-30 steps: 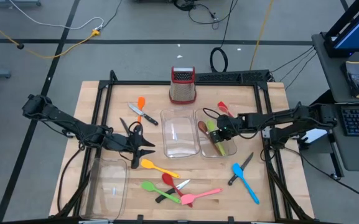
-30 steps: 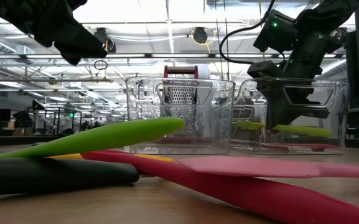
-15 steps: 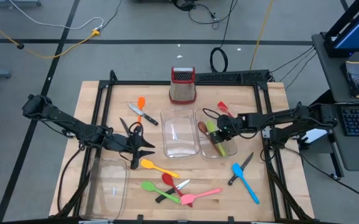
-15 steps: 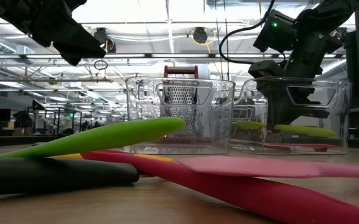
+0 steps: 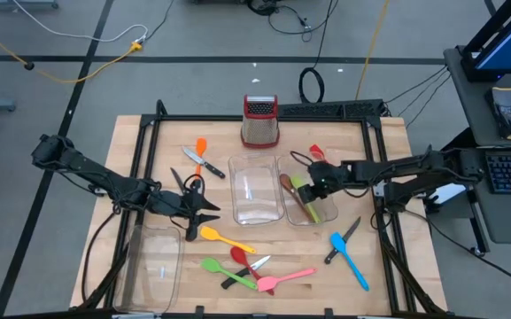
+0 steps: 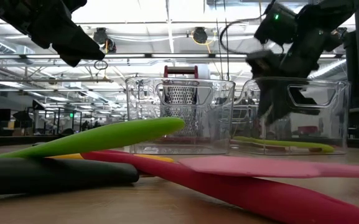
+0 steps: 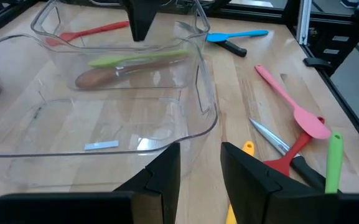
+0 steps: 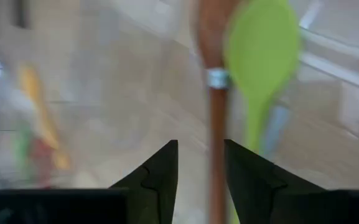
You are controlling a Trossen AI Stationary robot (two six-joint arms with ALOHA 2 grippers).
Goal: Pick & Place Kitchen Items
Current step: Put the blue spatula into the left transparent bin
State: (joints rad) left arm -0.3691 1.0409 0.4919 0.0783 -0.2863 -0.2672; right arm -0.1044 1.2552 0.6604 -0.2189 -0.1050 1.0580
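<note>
My right gripper (image 5: 312, 187) hangs open over the right clear tray (image 5: 330, 215). A green spoon (image 8: 261, 57) and a brown wooden spoon (image 8: 216, 124) lie side by side on that tray's floor, below the fingers and untouched. In the low view the green spoon (image 6: 282, 144) lies flat on the tray bottom under the gripper (image 6: 270, 112). My left gripper (image 5: 211, 213) hovers open at the left side of the empty middle tray (image 5: 255, 211); nothing is between its fingers (image 7: 200, 149). More utensils lie on the table near the front edge.
The metal grater (image 5: 259, 120) stands at the far edge. An orange spatula (image 5: 200, 147) and a knife (image 5: 204, 165) lie far left. Yellow (image 5: 224, 237), green (image 5: 222, 268), red (image 5: 240, 257), pink (image 5: 287, 278) and blue (image 5: 351, 262) utensils lie near the front. A third tray (image 5: 153, 266) sits front left.
My right gripper has let go of the green spoon. The spoon hung level inside the right tray a moment ago and has fallen flat onto the tray floor beside the brown spoon.
</note>
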